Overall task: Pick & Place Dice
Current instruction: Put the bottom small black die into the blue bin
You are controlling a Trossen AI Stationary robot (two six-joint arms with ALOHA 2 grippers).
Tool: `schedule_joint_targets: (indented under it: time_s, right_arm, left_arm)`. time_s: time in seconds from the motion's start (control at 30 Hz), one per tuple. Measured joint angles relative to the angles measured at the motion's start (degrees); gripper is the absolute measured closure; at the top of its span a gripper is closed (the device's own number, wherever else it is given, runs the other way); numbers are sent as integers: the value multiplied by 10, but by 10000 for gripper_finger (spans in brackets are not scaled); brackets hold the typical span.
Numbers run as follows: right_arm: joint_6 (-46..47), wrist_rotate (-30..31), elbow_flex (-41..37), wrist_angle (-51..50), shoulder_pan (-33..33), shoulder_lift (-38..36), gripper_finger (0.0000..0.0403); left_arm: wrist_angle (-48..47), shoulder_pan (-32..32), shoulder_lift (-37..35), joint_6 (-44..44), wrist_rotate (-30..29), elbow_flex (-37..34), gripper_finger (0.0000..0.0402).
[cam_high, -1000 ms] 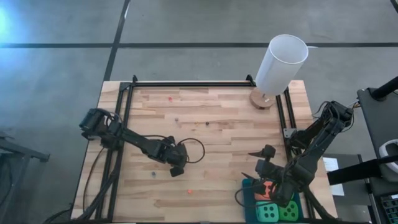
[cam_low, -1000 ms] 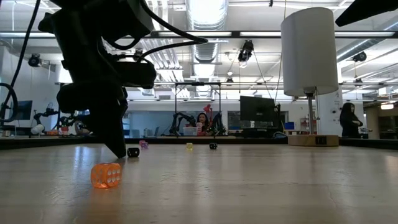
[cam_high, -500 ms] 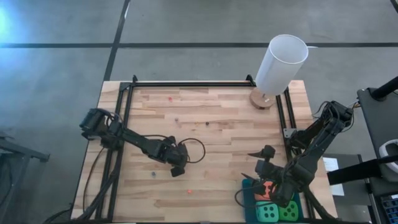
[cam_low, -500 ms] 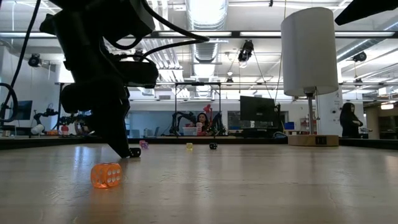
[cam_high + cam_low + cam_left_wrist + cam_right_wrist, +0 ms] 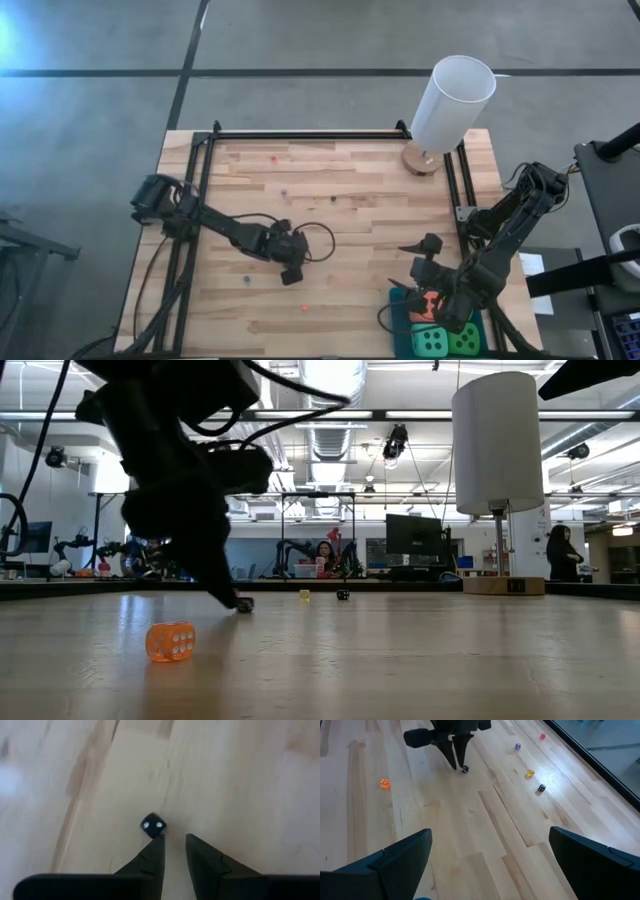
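Two bright green dice, an orange-red one and a turquoise one lie together at the table's near right corner, partly under my right arm. My right gripper hangs above them, open wide, holding nothing. My left gripper is low over the middle of the table, its fingers a narrow gap apart with nothing between them. A tiny black die with white pips lies on the wood right at one fingertip, outside the gap. My left gripper touches the tiny black die's side with the tip of one finger, on that finger's outer side. The fingers slant down from the table's left. The die lies flat on the table, outside the gap.
A tall white cylinder on a wooden foot stands at the far right corner. Tiny dice are scattered about: an orange one near the front, a yellow one, a black one and a purple one farther back. A black frame edges the table.
My left gripper has moved a little toward the table's right edge, staying low, and its fingers have tipped. The tiny black die has slid the same way along the table ahead of the fingertip. My right arm has kept still.
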Motion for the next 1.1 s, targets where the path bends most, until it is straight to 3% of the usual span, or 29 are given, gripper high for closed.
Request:
schedule_joint_targets:
  time_s: [0.2,0.53,1.1]
  right_arm:
    - [0,0,0,0,0,0,3]
    - [-2,0,0,1,0,0,3]
    - [-2,0,0,2,0,0,3]
  left_arm:
    - [35,10,0,43,-4,5,323]
    - [-43,10,-7,36,-9,0,323]
    - [80,12,42,82,-32,5,323]
